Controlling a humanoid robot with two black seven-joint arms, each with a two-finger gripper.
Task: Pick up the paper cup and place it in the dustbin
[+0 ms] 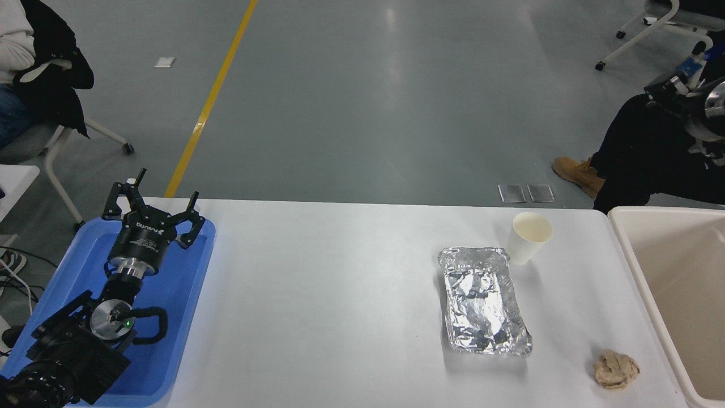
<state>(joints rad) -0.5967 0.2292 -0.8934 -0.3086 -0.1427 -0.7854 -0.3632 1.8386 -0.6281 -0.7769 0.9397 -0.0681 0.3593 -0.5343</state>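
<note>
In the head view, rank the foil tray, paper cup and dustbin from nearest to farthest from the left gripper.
From the left gripper, at the table's left over the blue tray:
1. Foil tray, right of centre.
2. Paper cup, just beyond the foil tray's far right corner.
3. Dustbin, at the table's right end.

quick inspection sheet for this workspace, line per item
surface: white table, mostly bare in the middle
job's things: paper cup upright at the far right, beside the foil tray's far corner; dustbin off the table's right edge
clutter: foil tray; crumpled brown paper ball near the front right; blue tray at the left
grippers: left gripper open, parked over the blue tray; right gripper at the upper right edge, far from the cup, state unclear
cables: dark cables by the left edge
surroundings: grey floor with yellow line; seated people at both top corners
</note>
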